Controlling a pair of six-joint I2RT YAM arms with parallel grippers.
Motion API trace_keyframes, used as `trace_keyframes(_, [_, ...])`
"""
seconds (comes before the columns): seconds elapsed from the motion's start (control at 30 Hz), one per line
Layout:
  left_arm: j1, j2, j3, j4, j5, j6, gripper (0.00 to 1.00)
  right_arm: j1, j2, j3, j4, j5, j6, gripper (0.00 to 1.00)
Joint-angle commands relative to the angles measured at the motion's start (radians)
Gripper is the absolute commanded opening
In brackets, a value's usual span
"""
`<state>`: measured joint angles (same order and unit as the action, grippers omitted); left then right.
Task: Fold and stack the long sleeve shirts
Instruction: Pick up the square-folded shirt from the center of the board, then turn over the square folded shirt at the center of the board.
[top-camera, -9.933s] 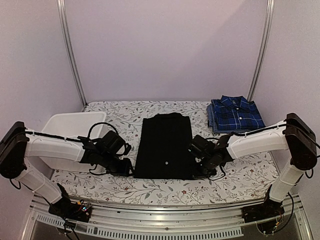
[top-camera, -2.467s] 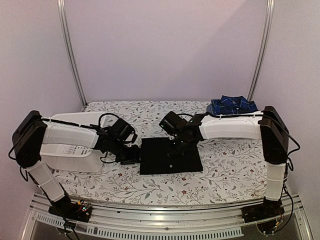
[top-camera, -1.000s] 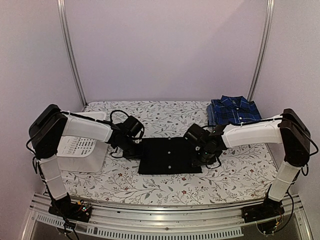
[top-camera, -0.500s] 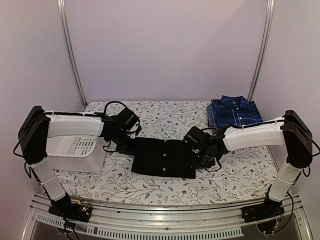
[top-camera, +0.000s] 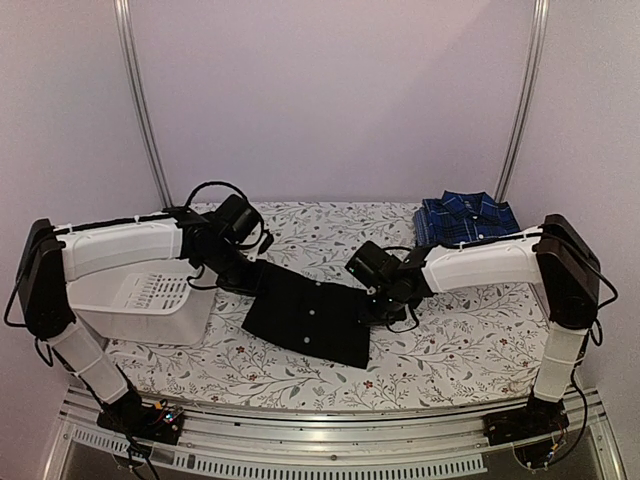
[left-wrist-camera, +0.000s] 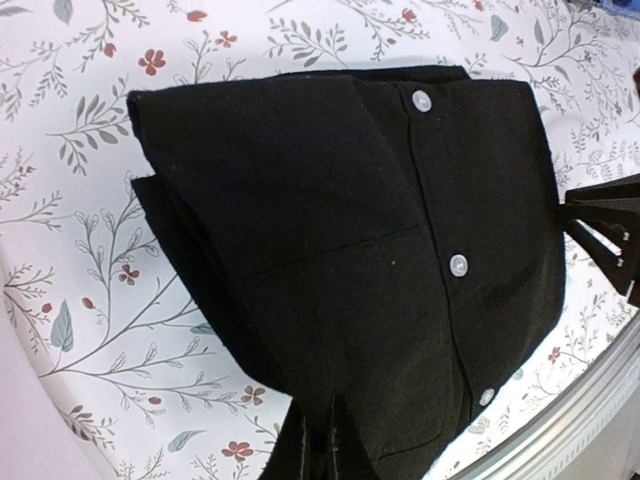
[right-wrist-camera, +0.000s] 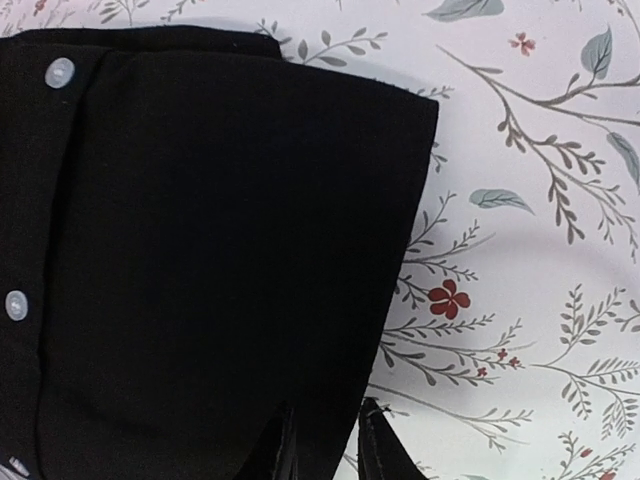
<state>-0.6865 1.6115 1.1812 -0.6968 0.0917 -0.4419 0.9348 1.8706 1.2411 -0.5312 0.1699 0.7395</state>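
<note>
The black shirt (top-camera: 308, 315) is folded into a compact rectangle with its pale buttons facing up, and it hangs slightly slanted over the middle of the table. My left gripper (top-camera: 257, 277) is shut on its far left corner, and the left wrist view (left-wrist-camera: 330, 428) shows the cloth (left-wrist-camera: 350, 220) pinched between the jaws. My right gripper (top-camera: 378, 300) is closing on the shirt's right edge, and the right wrist view (right-wrist-camera: 325, 428) shows the cloth (right-wrist-camera: 200, 250) between the fingers. The blue plaid shirt (top-camera: 468, 218) lies folded at the back right, apart from both grippers.
A white slotted basket (top-camera: 135, 295) stands at the left edge, under the left arm. The table (top-camera: 470, 340) is covered by a floral cloth. Metal frame posts stand at the back corners, and a rail runs along the near edge.
The long black shirt has been folded in half. Both grippers took hold of its ends and turned it, so its left end now points towards the back left.
</note>
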Motion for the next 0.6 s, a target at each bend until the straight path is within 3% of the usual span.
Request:
trace_keyframes(0.0, [0.013,-0.042,0.044,-0.039,-0.007,0.033,0.0,-0.001,0.063,0.035,0.013,-0.033,-0.009,0.18])
trace_keyframes(0.57, [0.017,-0.131,0.135,-0.061,0.008,0.048,0.0,0.012,0.196,0.104,0.054,-0.079,-0.005,0.16])
